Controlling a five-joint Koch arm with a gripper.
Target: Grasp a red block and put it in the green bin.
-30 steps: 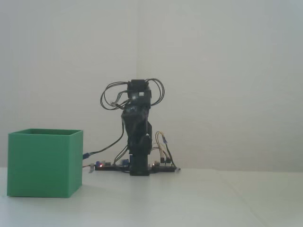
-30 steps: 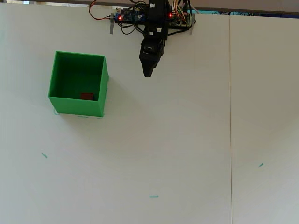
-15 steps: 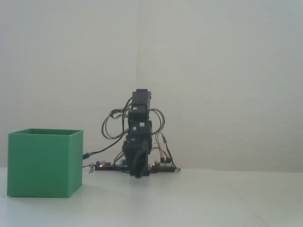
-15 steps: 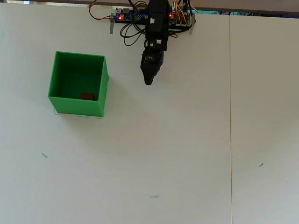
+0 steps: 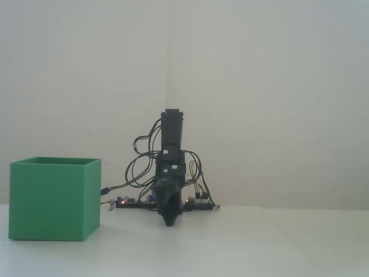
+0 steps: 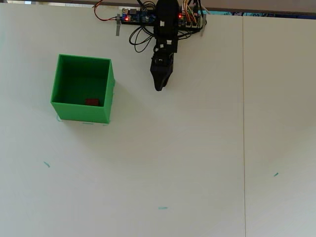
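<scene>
The red block [image 6: 92,102] lies inside the green bin [image 6: 81,113], on its floor close to the wall nearest the bottom of the overhead view. In the fixed view the bin [image 5: 53,199] sits at lower left and its walls hide the block completely, so only 1 of the 2 cams confirms the drop.

The gripper [image 6: 158,88] is in the upper middle of the overhead view, well apart from the bin and to its right, pointing down-frame away from the base board [image 6: 148,18] w/ its lit LEDs at the top edge. In the fixed view the gripper [image 5: 168,222] is folded low in front of the base, tip near or at the tabletop; can't tell if it touches. Its jaws come to 1 dark point in both views, no gap visible, nothing red between them. It looks narrowed to a tip and empty, but whether the jaws are fully together can't be told.

Judged step: the placing is done and the arm is at or near its rest pose, approx. the end of the task. Next move calls for little: settle onto rest w/o bumping the table [image 6: 197,148]. No 2nd red block shows on the table, only a few small teal marks [image 6: 162,208], so no further pick seems needed.
</scene>
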